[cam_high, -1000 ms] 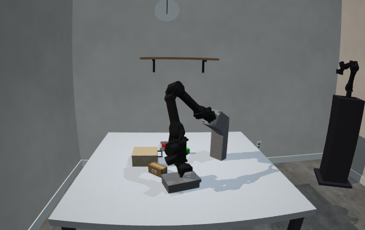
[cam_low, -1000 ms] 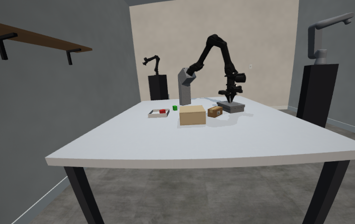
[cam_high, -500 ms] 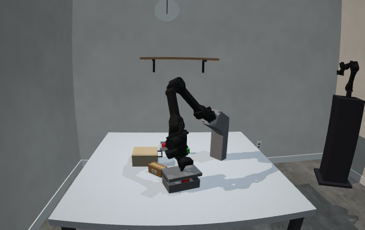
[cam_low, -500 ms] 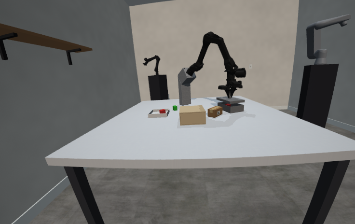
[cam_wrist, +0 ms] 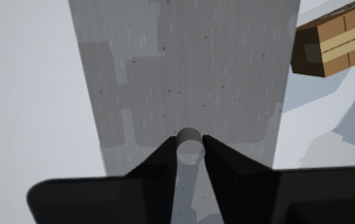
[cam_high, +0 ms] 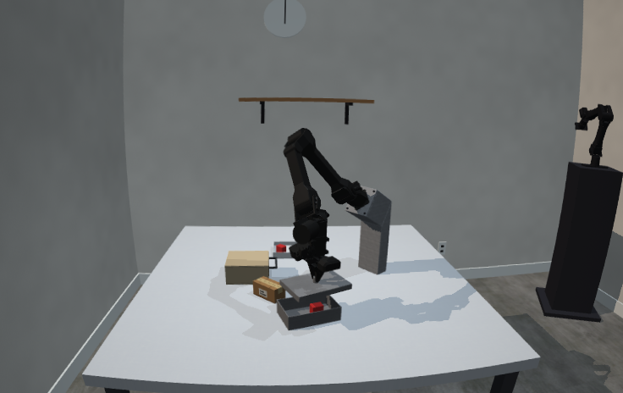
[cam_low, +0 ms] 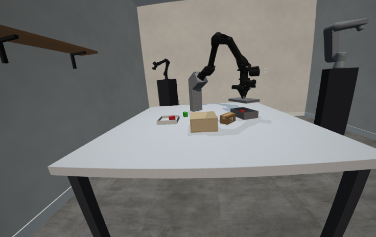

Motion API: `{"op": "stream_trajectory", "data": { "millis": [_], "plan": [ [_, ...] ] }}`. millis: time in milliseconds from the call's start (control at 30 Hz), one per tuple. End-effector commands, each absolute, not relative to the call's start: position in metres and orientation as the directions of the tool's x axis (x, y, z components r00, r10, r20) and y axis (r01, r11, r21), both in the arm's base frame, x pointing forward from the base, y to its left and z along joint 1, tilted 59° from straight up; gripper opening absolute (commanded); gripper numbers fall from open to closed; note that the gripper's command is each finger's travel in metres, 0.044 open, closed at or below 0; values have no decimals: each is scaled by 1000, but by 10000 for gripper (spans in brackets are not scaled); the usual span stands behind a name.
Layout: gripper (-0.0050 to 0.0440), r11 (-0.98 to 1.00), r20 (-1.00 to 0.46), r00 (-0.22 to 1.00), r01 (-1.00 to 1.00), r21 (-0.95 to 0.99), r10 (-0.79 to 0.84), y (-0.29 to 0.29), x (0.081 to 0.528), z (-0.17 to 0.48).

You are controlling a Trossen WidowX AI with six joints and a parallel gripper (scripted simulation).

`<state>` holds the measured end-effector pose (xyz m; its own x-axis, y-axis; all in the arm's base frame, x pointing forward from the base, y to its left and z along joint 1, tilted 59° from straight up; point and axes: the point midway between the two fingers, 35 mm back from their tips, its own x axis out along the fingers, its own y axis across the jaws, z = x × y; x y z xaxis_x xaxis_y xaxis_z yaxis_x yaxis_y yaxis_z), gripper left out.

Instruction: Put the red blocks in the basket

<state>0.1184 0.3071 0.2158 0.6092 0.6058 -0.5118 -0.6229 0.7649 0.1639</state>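
My gripper (cam_high: 316,279) (cam_low: 243,97) is shut on the round knob (cam_wrist: 190,151) of the grey lid (cam_high: 299,286) (cam_low: 251,100) (cam_wrist: 191,63). The lid hangs above the dark grey box (cam_high: 314,320) (cam_low: 250,114), apart from it. A red block (cam_high: 316,307) (cam_low: 241,111) lies inside this open box. Another red block (cam_high: 280,247) (cam_low: 171,117) is in the low white basket (cam_low: 166,121), which stands on the table. The tan drawer unit (cam_high: 247,273) (cam_low: 203,124) has a dark handle (cam_high: 275,262) on one side, and its drawer looks shut. Its inside is hidden.
A green block (cam_low: 185,114) stands on the table between the basket and the arm's base. A small brown carton (cam_high: 267,289) (cam_low: 228,118) (cam_wrist: 347,45) stands between the drawer unit and the grey box, close to the lid's side. The grey arm pedestal (cam_high: 372,248) (cam_low: 195,100) stands behind.
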Motion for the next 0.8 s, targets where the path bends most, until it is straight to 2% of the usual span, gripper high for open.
{"op": "stream_trajectory", "data": {
  "millis": [0,67,167,267,367,600,767],
  "plan": [
    [0,720,-516,600,-692,49,611,316,91,194],
    [0,670,-516,600,-739,-66,611,319,76,181],
    [0,662,-516,600,-745,-82,611,320,69,174],
    [0,563,-516,600,-788,-249,611,321,49,152],
    [0,552,-516,600,-791,-265,611,322,33,134],
    [0,274,-516,600,-773,-573,611,311,-6,77],
    [0,210,-516,600,-752,-625,611,305,-17,57]
  ]
}}
